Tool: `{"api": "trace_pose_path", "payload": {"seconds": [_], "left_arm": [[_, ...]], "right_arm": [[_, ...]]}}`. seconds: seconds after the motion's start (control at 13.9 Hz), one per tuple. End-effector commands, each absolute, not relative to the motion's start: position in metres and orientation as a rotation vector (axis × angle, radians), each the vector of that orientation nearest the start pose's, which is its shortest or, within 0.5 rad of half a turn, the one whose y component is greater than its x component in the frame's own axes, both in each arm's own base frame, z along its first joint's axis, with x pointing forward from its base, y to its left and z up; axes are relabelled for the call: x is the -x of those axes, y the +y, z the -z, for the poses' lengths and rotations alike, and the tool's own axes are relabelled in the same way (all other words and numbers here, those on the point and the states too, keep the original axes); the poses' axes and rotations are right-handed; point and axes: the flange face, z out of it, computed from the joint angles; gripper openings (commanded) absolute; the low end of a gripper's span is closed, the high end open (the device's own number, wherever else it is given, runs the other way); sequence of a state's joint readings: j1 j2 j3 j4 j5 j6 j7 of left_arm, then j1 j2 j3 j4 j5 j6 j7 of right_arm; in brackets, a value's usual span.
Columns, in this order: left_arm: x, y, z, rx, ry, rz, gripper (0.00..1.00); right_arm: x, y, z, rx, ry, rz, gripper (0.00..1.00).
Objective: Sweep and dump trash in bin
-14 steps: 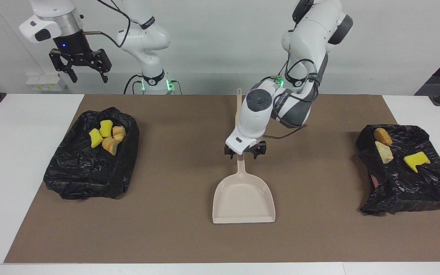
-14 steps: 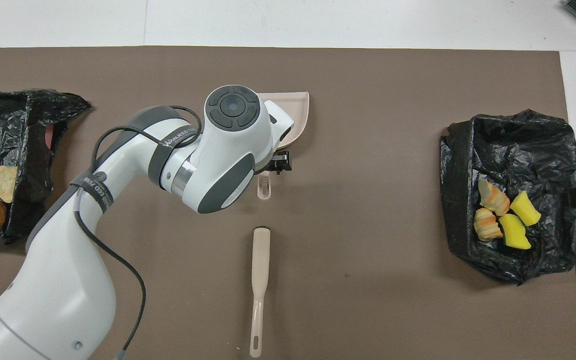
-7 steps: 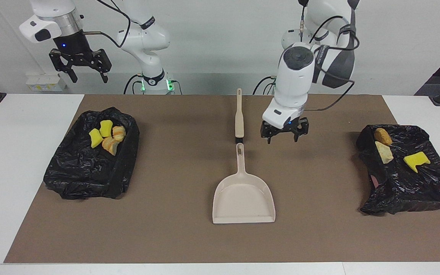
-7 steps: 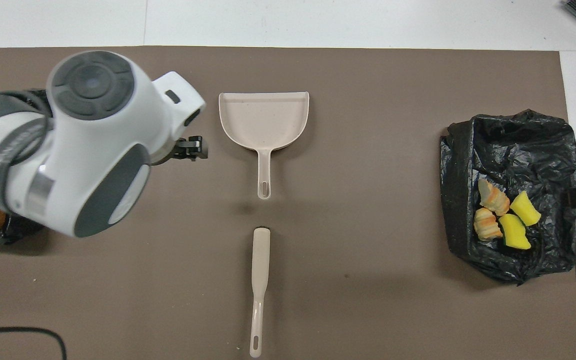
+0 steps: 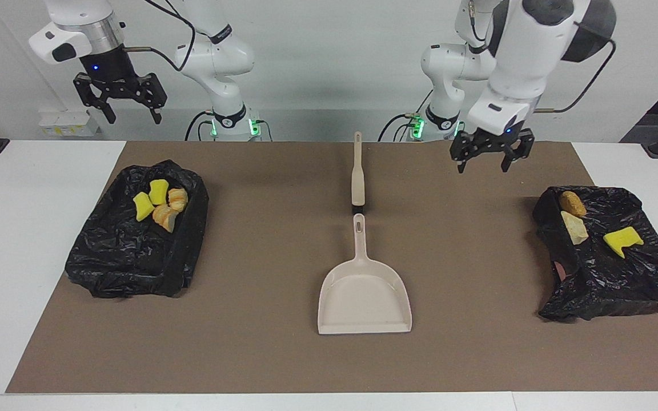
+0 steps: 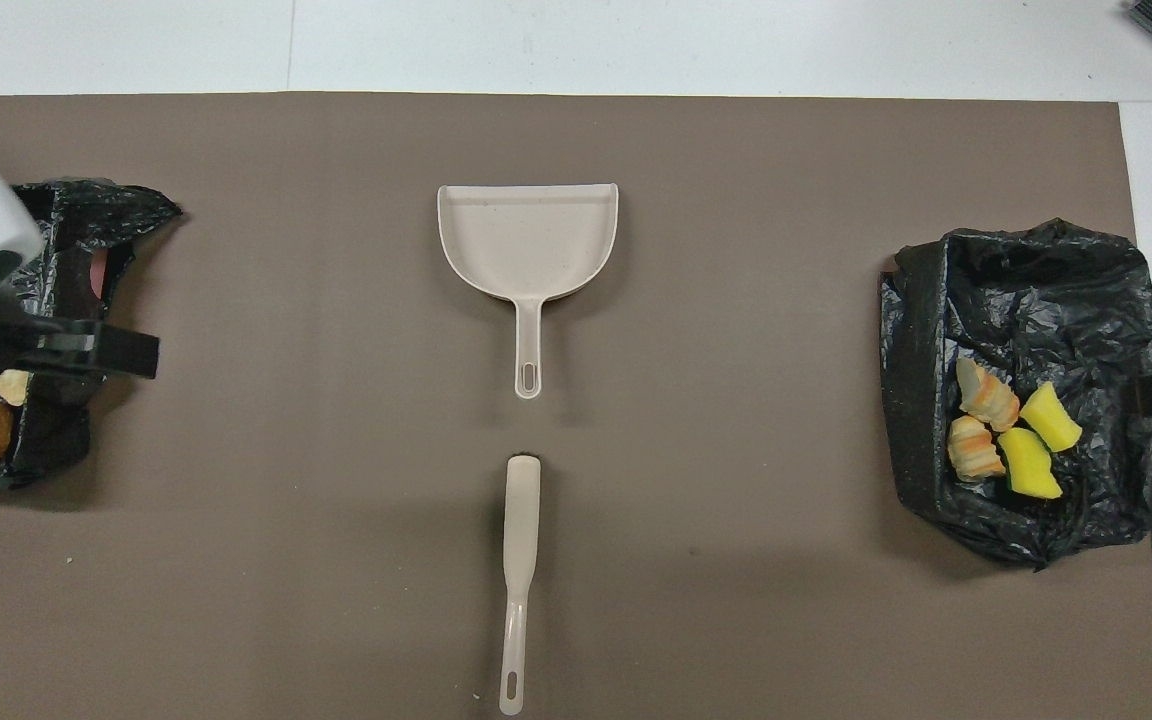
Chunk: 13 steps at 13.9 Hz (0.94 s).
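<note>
Brown mat [image 5: 260, 354]: trash [image 5: 160, 204] binned, well apart from fingers [image 5: 460, 165].

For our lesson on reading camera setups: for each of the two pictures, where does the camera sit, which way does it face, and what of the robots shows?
Facing view: high across the table, facing the robots; both arms show, left gripper and right gripper raised, open.
Overhead view: above the robots' end, looking steeply down; only part of each gripper shows.
Shared: dustpan, brush, two bins.
</note>
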<state>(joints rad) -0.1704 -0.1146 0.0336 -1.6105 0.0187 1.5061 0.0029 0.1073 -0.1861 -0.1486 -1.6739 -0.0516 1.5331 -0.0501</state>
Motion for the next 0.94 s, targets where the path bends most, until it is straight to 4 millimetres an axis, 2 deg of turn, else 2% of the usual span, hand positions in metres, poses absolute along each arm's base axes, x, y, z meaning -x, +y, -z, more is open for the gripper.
{"api": "trace_pose_path", "payload": {"seconds": [0.0,0.07,0.29,0.43,0.87], "left_arm": [[-0.506,-0.039,-0.681,3.117,0.314,0.007,1.00],[-0.506,-0.026,-0.687,3.116,0.335,0.016,1.00],[-0.512,-0.016,-0.693,3.120,0.311,-0.034,1.00],[-0.519,-0.015,-0.694,3.128,0.307,-0.031,1.00],[-0.514,-0.026,-0.696,3.126,0.339,-0.051,1.00]], "right_arm": [[-0.486,-0.035,-0.669,3.163,-0.042,0.053,1.00],[-0.486,-0.035,-0.669,3.163,-0.042,0.053,1.00],[-0.486,-0.035,-0.669,3.163,-0.042,0.053,1.00],[-0.486,-0.035,-0.669,3.163,-0.042,0.053,1.00],[-0.486,-0.035,-0.669,3.163,-0.042,0.053,1.00]]}}
